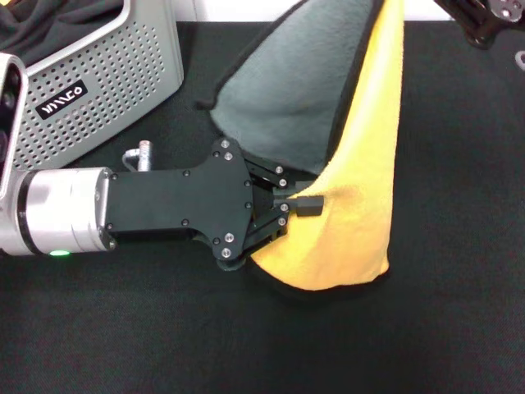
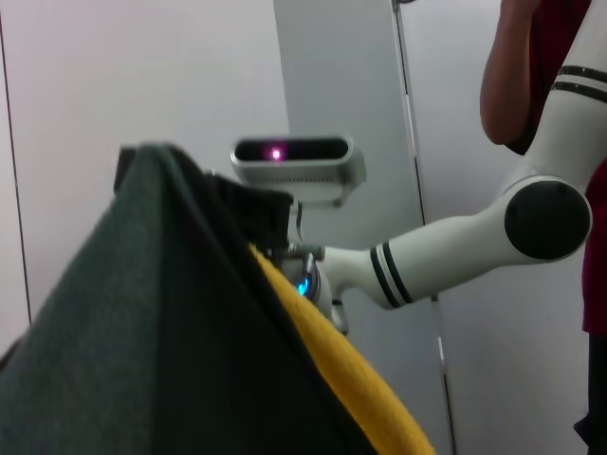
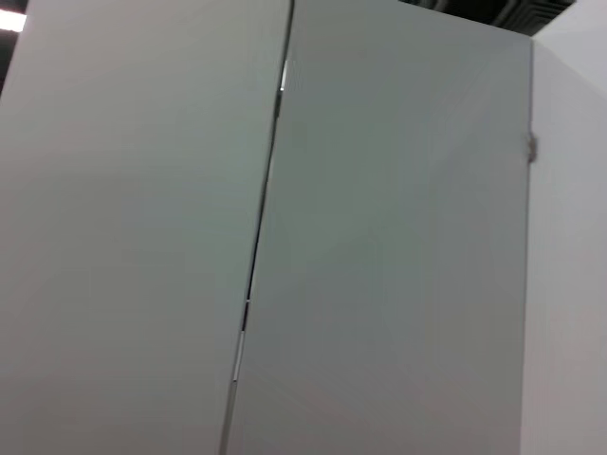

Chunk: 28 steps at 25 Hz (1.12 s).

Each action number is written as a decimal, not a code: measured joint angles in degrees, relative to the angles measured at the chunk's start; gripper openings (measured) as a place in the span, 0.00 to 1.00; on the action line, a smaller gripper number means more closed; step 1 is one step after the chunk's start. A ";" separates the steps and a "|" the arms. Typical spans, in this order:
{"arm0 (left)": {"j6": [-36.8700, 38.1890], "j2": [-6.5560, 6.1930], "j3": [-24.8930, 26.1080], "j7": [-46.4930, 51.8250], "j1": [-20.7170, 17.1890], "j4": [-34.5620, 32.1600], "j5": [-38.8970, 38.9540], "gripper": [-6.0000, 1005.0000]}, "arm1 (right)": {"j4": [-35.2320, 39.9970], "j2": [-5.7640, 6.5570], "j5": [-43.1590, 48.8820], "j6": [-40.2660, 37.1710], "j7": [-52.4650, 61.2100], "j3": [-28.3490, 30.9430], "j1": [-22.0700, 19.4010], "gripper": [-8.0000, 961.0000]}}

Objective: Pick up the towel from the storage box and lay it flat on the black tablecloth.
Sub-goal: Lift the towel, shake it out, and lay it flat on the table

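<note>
Two-faced towel (image 1: pixel 353 213) hanging clear of storage box (image 1: pixel 107 82), over black tablecloth (image 1: pixel 459 312), lower edge touching cloth. Being pinched mid-edge by left gripper (image 1: pixel 297 203), presumably for spreading. Right gripper (image 1: pixel 484 20) holding upper corner apparently; jaws closed.

1. The left arm reaches in level from the left of the head view, wrist horizontal.
2. The left gripper (image 1: pixel 299 205) has its fingers pinched together on cloth.
3. The right gripper (image 1: pixel 484 20) sits at the top right edge.
</note>
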<state>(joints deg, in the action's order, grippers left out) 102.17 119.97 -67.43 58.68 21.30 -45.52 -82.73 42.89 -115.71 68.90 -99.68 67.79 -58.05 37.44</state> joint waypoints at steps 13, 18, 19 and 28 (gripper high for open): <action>-2.16 0.17 0.05 -1.46 2.07 4.47 0.28 0.08 | 4.04 0.09 -0.51 0.99 0.45 0.17 0.39 0.03; -2.26 0.13 0.49 -2.04 2.77 6.18 0.34 0.11 | 6.20 0.07 -0.64 0.99 0.48 0.31 0.12 0.03; -2.31 0.12 0.53 -2.17 2.80 6.32 0.34 0.11 | 6.68 0.04 -0.67 0.99 0.48 0.37 0.04 0.03; -3.07 0.08 0.43 -2.34 2.78 6.41 0.19 0.11 | 8.04 0.13 -2.50 0.96 0.10 1.44 -0.11 0.04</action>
<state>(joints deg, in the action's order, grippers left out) 99.10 120.06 -67.00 56.34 24.08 -39.11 -82.54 50.93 -115.58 66.40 -98.73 67.90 -56.61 37.34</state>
